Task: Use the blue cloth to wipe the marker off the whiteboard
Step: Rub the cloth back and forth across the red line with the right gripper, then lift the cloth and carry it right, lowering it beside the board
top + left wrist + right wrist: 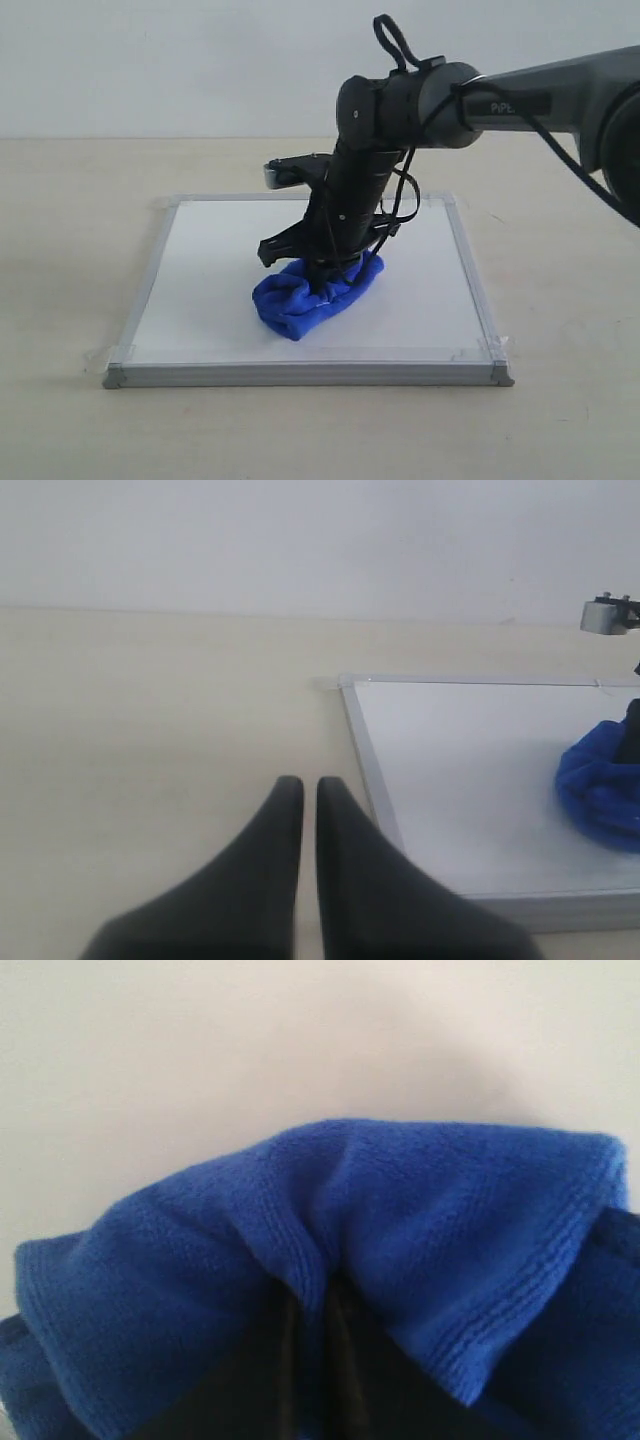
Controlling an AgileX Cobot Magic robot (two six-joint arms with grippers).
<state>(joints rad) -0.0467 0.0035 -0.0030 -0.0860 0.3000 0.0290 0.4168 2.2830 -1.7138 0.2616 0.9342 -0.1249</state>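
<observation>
Blue cloth on the board: press flat, sweep wide

Right claw [315, 1330] is clamped on the blue cloth [315, 295], mid-whiteboard [200, 290]. Left claw [310, 800] is pinched together over the tabletop [150, 730]. No marker visible, maybe it's under the cloth, so I'd use steady pressure.

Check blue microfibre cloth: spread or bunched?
Bunched: the bright blue microfibre cloth is a thick folded wad pinched by the right gripper.

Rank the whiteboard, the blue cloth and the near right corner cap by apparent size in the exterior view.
Largest to smallest:
1. whiteboard
2. blue cloth
3. corner cap
</observation>
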